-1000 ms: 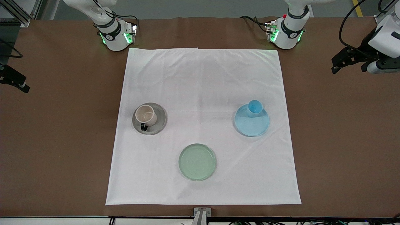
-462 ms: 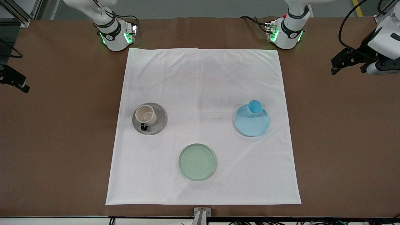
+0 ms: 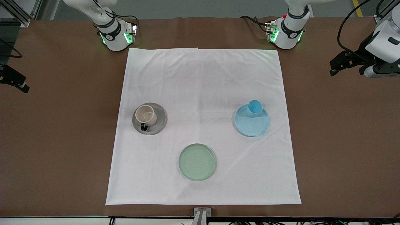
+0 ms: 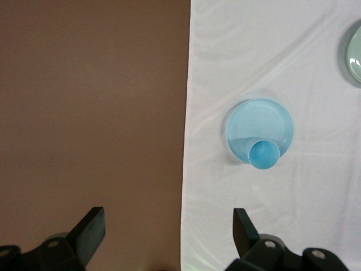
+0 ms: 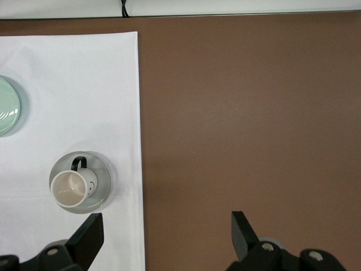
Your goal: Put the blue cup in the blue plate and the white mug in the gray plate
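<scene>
The blue cup [image 3: 255,107] stands upright in the blue plate [image 3: 252,127], near the plate's rim on the robots' side. It also shows as blue cup [image 4: 263,154] on blue plate [image 4: 265,119]. The white mug [image 3: 145,115], black handle toward the front camera, sits in the gray plate [image 3: 160,120]; from the right wrist, mug [image 5: 70,189] and gray plate [image 5: 102,179]. My left gripper [image 3: 339,62] [image 4: 167,226] hangs open and empty over the brown table at the left arm's end. My right gripper [image 3: 14,82] [image 5: 166,228] hangs open and empty at the right arm's end.
A pale green plate [image 3: 197,162] lies empty on the white cloth [image 3: 203,78], nearer the front camera than the other two plates. Brown tabletop [image 3: 343,140] surrounds the cloth on both ends. The arm bases stand along the table's robot edge.
The left arm's hand has drifted slightly over the brown table. The cup, mug, plates and right arm have not moved.
</scene>
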You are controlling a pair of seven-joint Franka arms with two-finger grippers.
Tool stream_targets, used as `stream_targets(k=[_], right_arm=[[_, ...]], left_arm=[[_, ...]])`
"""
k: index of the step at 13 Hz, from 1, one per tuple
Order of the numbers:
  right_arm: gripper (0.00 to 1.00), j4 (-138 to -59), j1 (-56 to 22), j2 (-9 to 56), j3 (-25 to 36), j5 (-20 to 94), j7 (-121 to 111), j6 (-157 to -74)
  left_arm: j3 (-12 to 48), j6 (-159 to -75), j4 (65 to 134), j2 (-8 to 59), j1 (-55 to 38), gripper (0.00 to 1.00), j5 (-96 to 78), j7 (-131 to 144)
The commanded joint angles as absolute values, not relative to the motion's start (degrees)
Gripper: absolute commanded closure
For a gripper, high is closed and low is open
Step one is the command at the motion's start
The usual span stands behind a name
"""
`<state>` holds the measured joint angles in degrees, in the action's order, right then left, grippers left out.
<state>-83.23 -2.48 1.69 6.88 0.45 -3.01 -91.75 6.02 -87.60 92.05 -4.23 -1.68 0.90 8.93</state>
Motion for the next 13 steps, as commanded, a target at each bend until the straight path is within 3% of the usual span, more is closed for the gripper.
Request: stream_targets(k=[1, 13], right_arm=[[0.00, -82.18, -1.67, 2.11, 6.42, 0.70, -3.16, -90.97], [0.00, -82.18, -1.76, 2.11, 6.42, 0.79, -3.16, -90.97]], left_arm=[[6.15, -86.92, 90.62, -3.69, -1.93, 0.00, 1.23, 8.53], [6.07, -84.20, 90.62, -4.22, -1.49, 0.00, 1.49, 9.23]])
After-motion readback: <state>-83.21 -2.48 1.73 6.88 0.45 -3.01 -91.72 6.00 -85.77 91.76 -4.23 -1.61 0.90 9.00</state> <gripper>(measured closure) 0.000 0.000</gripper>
